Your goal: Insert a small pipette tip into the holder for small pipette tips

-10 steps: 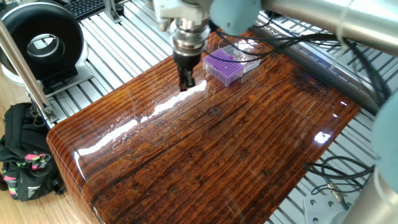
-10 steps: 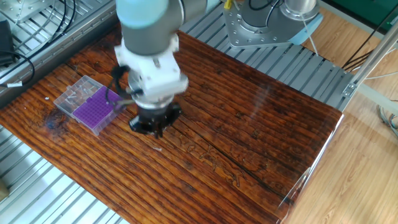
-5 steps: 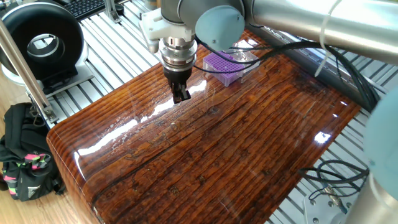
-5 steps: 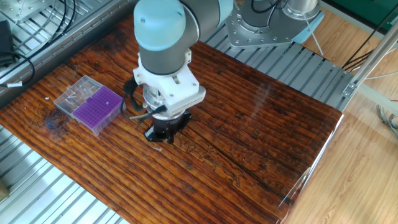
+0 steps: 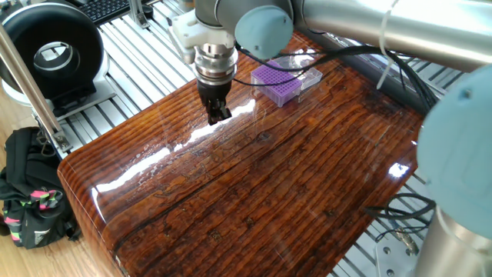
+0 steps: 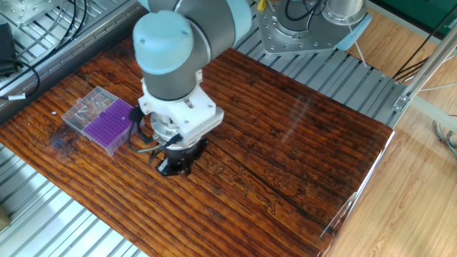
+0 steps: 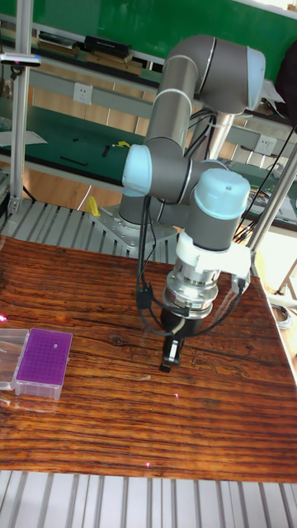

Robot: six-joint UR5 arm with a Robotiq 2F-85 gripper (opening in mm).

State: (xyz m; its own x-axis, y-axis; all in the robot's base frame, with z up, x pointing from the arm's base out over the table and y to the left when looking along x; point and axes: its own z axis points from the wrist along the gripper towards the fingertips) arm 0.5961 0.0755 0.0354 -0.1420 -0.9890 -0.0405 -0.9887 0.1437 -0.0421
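The holder for small pipette tips point(image 5: 277, 83) is a purple rack in a clear box at the far side of the wooden table; it also shows as the holder point(image 6: 111, 123) and the holder point(image 7: 41, 359). My gripper point(image 5: 219, 114) points straight down, its tips close to the wood, a short way from the rack. From the other side the gripper point(image 6: 171, 168) hides the spot beneath it. In the tall view the gripper point(image 7: 171, 351) has dark fingers pressed together as one narrow bar. The small pipette tip is too small to make out.
The glossy wooden table point(image 5: 254, 192) rests on a slatted aluminium frame. A black round device point(image 5: 50, 50) and a post stand at the left, with a black bag point(image 5: 31, 200) below. Cables point(image 5: 415, 223) lie off the right edge. The arm's base plate point(image 6: 307, 28) sits behind the table.
The gripper has moved away from the purple rack across the wood, coming lower. The rack has not moved.
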